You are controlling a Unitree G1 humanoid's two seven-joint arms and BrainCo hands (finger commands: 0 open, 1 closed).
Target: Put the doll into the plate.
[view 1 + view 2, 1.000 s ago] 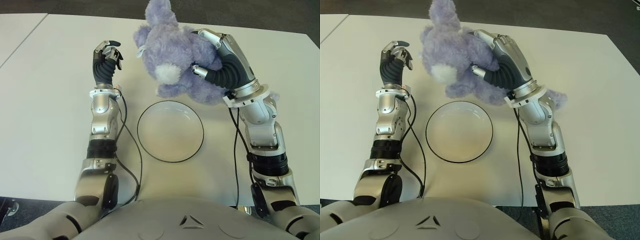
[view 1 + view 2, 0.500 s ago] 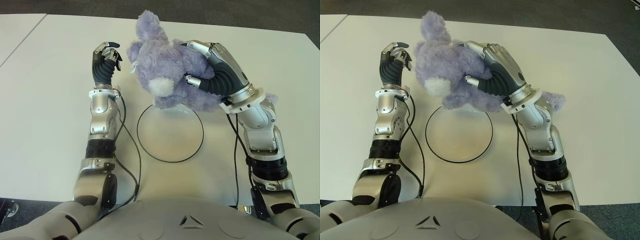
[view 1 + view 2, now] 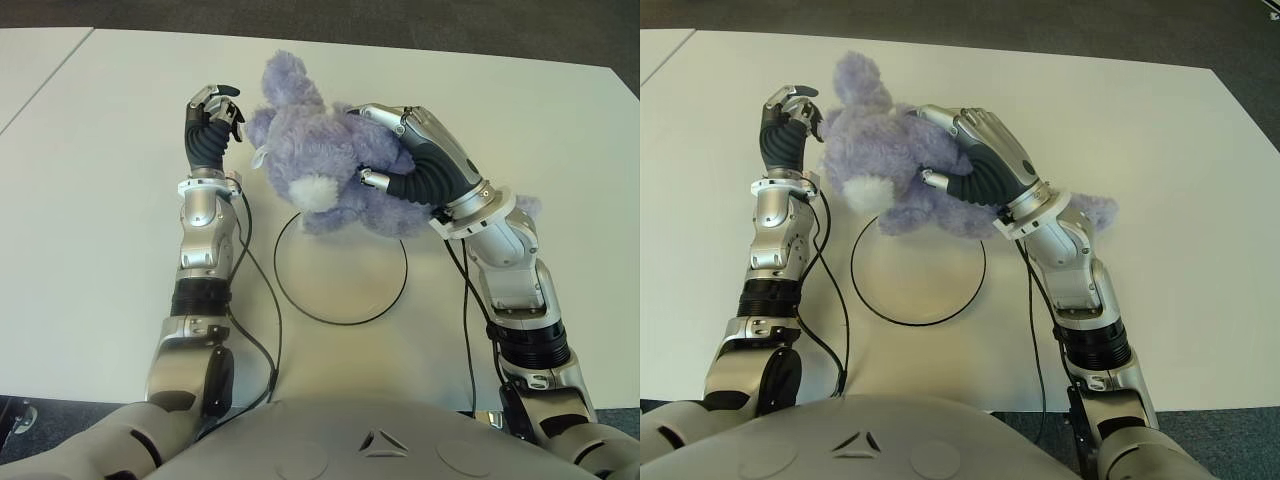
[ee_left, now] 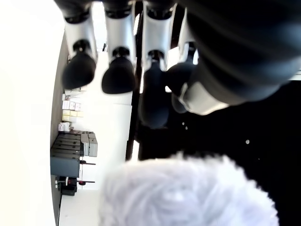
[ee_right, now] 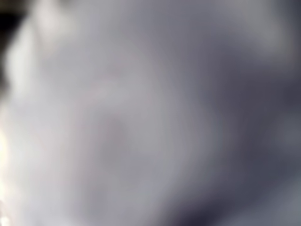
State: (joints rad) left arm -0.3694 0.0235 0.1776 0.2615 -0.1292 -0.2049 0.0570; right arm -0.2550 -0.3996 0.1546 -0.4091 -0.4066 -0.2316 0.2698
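So: fluffy purple doll (image 3: 320, 170) in right hand (image 3: 415, 160) fingers' grip over round plate (image 3: 340, 285) rim; left hand (image 3: 212, 115) curled, empty

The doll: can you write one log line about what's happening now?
right hand: shut on purple doll | doll: over plate's far rim, not released | left hand: curled, empty, left of doll

Far rim of the plate (image 3: 341, 270) behind the doll (image 3: 320, 170); right wrist view all blurred purple fur.
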